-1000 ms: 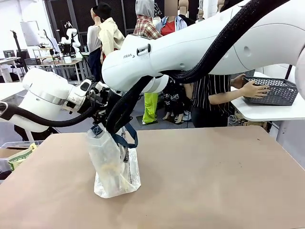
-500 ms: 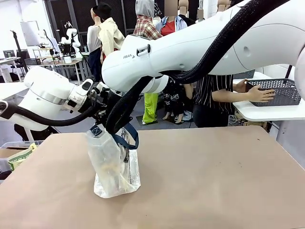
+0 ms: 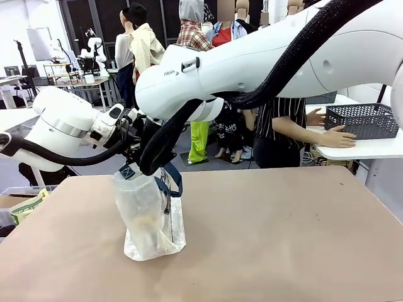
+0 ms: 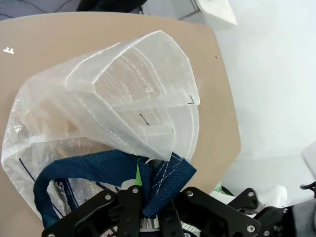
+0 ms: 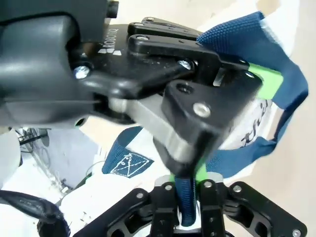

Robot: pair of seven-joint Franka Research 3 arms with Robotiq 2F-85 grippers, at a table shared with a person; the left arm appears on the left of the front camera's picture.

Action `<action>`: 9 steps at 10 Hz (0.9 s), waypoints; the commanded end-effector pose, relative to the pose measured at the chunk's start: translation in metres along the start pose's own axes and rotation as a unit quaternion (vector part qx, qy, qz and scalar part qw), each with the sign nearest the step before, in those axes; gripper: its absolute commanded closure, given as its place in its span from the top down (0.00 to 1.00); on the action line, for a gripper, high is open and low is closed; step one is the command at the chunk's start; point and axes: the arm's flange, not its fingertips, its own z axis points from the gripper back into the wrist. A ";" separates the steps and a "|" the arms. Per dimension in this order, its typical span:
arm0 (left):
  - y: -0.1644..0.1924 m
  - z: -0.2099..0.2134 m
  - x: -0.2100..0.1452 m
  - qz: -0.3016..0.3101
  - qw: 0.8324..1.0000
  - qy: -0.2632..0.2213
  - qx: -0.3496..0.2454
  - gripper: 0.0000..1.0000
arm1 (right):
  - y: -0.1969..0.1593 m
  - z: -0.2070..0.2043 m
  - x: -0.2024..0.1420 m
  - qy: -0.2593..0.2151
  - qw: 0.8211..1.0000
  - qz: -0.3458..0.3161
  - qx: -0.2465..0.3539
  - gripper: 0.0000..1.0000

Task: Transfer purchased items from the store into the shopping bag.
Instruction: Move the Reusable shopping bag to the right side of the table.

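Since the earlier frame, the person's hand (image 3: pixel 339 136) at the right of the front view has come off the basket (image 3: pixel 364 119) and lies flat on the white side table (image 3: pixel 359 149) in front of it; the basket itself sits a little further back on that table. The arms and the bag have not shifted noticeably.

I see the shopping bag (image 3: pixel 151 220) standing on the brown table (image 3: pixel 271 233) at the lower left of centre in the front view, its translucent body hanging upright, with something pale yellow showing faintly inside. Its navy handles (image 3: pixel 169 181) rise to where both arms meet above it.

The left gripper (image 4: pixel 148 210) sits at the bottom of the left wrist view, its fingers pressed together on a navy handle strap (image 4: pixel 165 180) of the bag; the bag's open mouth (image 4: pixel 133 98) spreads out above it.

The right gripper (image 5: pixel 186 197) rises from the bottom edge of the right wrist view, with a navy strap (image 5: pixel 183 195) running down between its fingers. The pads are close against the strap, so I record it as pinching the handle. In the same view the left gripper's black body fills the upper middle, its green pad (image 5: pixel 264 79) against the other handle.
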 end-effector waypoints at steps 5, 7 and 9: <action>0.003 0.000 0.004 0.011 1.000 0.017 0.012 0.00 | -0.021 0.061 -0.036 -0.047 0.998 -0.027 -0.017 1.00; 0.005 0.002 0.005 0.010 1.000 0.015 0.015 0.00 | -0.057 0.108 -0.053 -0.077 0.992 -0.071 -0.064 1.00; 0.005 0.003 0.004 0.016 1.000 0.018 0.020 0.00 | -0.119 0.175 -0.075 -0.128 0.965 -0.191 -0.128 1.00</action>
